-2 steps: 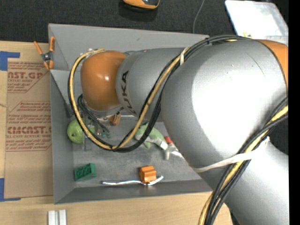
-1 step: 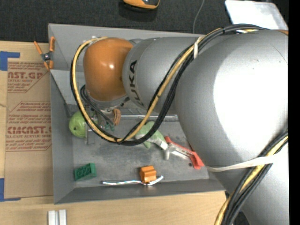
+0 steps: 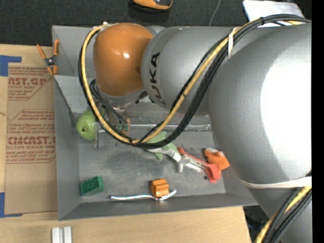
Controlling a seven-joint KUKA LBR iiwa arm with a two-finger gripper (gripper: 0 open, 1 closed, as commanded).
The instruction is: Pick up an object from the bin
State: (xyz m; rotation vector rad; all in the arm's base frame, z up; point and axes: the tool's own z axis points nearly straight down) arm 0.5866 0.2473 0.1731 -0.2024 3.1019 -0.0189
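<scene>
My gripper [image 3: 103,136] reaches down from under the orange wrist cover at the bin's left side, near the back wall. Right beside it, on its left, lies a light green round fruit-like thing [image 3: 86,126], touching or nearly touching the gripper. A pale green soft thing [image 3: 163,148] lies to the right of the gripper, partly hidden under the cables. Nothing shows held in the gripper.
A red and orange clamp-like tool with a silver tip [image 3: 202,163] lies at the right. An orange block [image 3: 159,187] sits on a white wire-like strip [image 3: 136,197] near the front wall. A dark green brick [image 3: 91,185] lies front left. The arm covers the bin's back right.
</scene>
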